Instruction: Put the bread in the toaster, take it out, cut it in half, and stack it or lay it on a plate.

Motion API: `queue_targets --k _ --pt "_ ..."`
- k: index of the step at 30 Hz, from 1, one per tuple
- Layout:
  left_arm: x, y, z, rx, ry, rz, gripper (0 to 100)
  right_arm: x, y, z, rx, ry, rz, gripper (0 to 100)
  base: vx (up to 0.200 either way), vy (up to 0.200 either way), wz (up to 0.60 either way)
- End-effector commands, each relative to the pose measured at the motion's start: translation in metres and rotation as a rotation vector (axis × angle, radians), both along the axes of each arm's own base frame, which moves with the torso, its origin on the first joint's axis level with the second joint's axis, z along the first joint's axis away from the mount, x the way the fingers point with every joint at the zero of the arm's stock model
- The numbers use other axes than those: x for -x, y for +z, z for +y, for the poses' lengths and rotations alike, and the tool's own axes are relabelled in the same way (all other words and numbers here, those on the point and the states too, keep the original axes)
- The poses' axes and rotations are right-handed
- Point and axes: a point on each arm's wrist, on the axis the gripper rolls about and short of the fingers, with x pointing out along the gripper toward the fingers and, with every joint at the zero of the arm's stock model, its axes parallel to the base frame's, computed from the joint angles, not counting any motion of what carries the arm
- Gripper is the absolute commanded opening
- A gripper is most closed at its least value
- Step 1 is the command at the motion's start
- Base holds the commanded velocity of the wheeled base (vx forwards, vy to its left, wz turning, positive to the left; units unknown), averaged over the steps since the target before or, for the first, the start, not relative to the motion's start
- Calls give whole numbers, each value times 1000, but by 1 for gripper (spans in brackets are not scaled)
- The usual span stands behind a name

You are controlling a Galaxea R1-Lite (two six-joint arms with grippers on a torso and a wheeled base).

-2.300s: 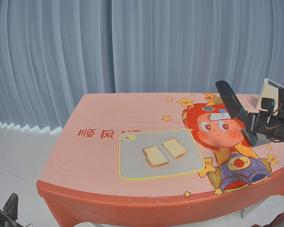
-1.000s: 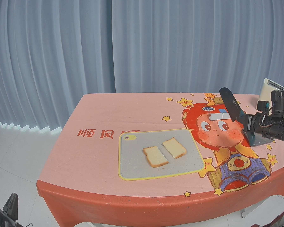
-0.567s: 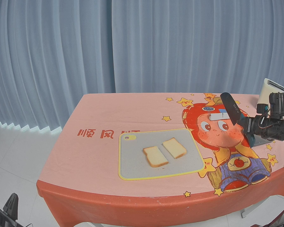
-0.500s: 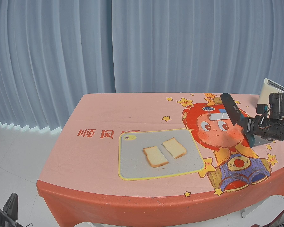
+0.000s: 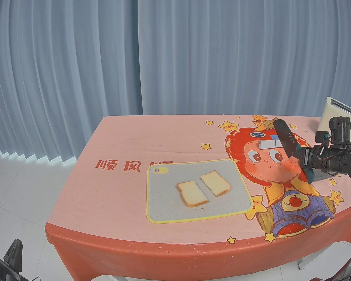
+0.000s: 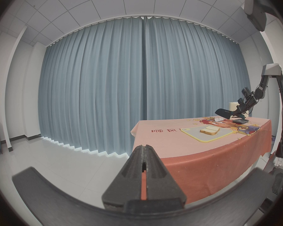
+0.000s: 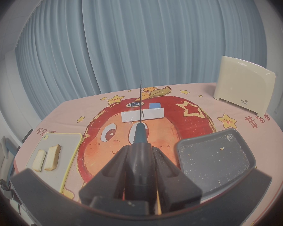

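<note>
My right gripper [image 5: 305, 159] pinches the knife [image 5: 286, 137] by its handle; it has sunk lower and drawn back right. Bread [image 5: 192, 193] lies in two halves on the board [image 5: 163, 211], well left of my hand. Cutting looks done. Plate [image 7: 215, 160] just right of my hand awaits them.

In front of me stands 1 table [image 5: 117, 200] under a salmon cloth printed with a cartoon child and stars. 4 things lie on that cloth. A grey, yellow-rimmed cutting board [image 5: 163, 205] sits near the front middle. A cream toaster [image 7: 243, 83] stands at my far right. A dark rectangular tray [image 7: 215, 157] lies nearer than the toaster. A white strip [image 7: 142, 114] rests on the cartoon's forehead.
</note>
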Motion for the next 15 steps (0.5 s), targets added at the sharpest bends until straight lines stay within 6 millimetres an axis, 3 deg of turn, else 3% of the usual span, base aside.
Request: queue_targets --k 1,15 --pt "0 -5 0 0 0 1 0 -2 -4 2 0 5 14 0 0 0 0" --pt "0 -5 0 0 2 1 0 -7 -12 1 3 4 17 0 0 0 0"
